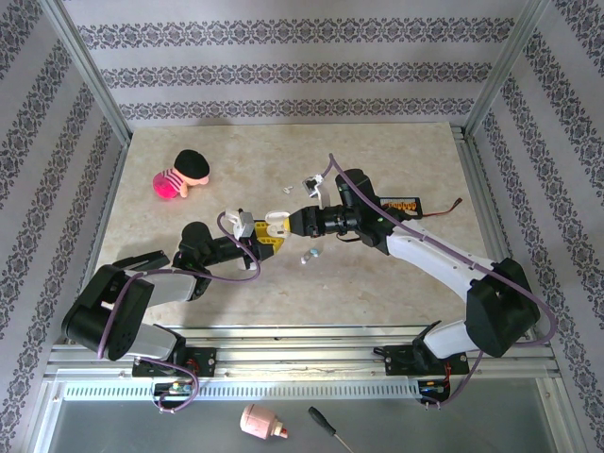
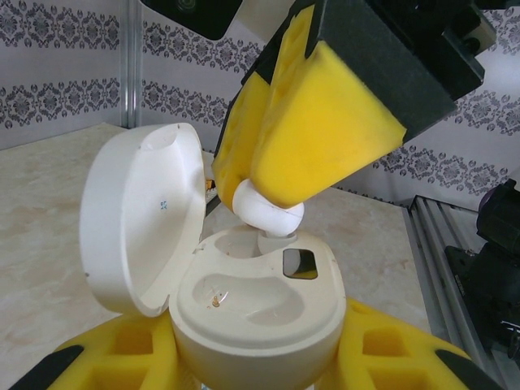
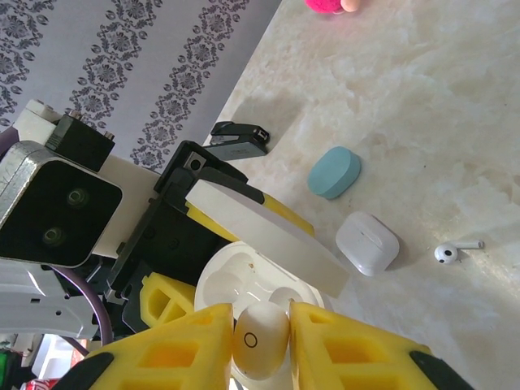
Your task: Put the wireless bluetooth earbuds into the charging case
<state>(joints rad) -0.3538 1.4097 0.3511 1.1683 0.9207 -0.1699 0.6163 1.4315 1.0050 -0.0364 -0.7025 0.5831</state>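
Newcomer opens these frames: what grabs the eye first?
Mid-table, the left tool grips an open cream plastic charging case while the right tool holds a small cream plastic earbud stem-down in its slot. At the far left of the table lies a pink plush doll with a black cap.

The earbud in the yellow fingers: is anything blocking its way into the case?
Nothing visible does. The earbud, pinched by the right gripper, is right at the charging case, its stem dipping into it. The lid is swung open to one side, off the path.
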